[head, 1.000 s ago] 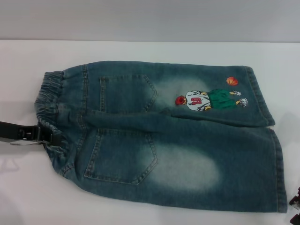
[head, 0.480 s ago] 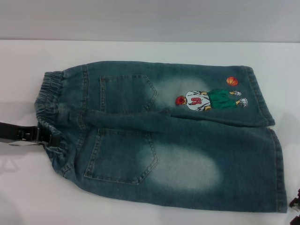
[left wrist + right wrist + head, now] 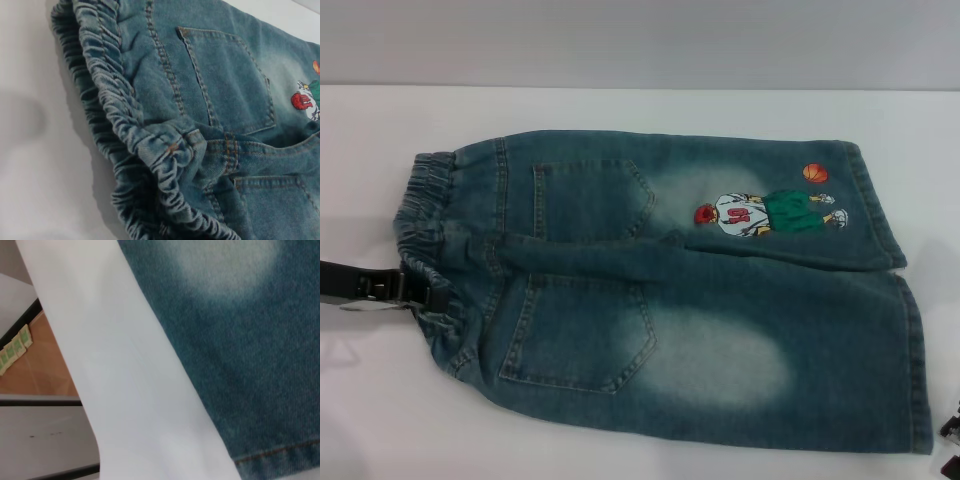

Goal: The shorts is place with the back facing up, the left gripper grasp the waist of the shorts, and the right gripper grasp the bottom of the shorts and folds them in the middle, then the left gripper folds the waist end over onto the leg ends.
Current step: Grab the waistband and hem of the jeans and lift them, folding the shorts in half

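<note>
Head view shows the denim shorts spread flat on the white surface, back pockets up, with the elastic waistband toward my left and the leg hems toward my right. That layout suits the job: each end lies on the side of the arm meant to take it.

My left gripper reaches in from the left edge, low on the surface, and its tip meets the nearer part of the waistband. The gathered denim bunches up just where it arrives, so I judge it is pinching the band, but I cannot tell from any view whether the fingers are clamped or only touching. The left wrist view looks along the ruched band and the pocket stitching at close range, which fits an approach along the band; my own fingers do not appear there.

My right gripper is only a dark sliver at the lower right corner of the head view, just beside the near hem corner and not on it; its state I cannot tell. The right wrist view looks down on the near leg panel and its stitched hem beside bare surface.

No containers are present. The embroidered basketball player and orange ball sit on the far leg, near the hem.
</note>
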Controlling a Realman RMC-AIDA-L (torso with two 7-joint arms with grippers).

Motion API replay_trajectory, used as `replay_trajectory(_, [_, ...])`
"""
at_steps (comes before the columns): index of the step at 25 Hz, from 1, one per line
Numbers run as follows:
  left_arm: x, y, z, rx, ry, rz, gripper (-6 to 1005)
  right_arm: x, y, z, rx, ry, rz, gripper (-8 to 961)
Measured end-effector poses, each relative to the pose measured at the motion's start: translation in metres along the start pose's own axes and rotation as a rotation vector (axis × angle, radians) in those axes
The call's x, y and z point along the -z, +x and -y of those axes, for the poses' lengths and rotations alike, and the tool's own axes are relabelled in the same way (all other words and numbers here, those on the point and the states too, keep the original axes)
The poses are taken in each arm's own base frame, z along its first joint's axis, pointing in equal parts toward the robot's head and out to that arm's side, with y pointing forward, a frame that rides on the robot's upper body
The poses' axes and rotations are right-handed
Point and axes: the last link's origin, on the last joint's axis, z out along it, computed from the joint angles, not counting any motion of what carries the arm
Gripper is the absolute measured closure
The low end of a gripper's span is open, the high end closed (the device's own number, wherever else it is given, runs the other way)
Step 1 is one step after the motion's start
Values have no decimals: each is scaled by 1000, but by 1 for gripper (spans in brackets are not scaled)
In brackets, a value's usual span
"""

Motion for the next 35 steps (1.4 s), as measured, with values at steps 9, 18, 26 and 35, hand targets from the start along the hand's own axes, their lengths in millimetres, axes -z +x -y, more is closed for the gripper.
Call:
replay_trajectory(9, [-2,0,-1,2,0,-2,954,1,-7,0,17,15,6,337])
replay_trajectory(18, [-2,0,-1,4,0,-3,954,-1,-11,-1,30,14,5,338])
replay_trajectory(26, [-3,-2,0,10,-4,3,954,0,-17,-2,50,26,16,337])
replay_trajectory(35, [-3,-4,1,12,-2,4,953,1,-30,-7,94,35,38,338])
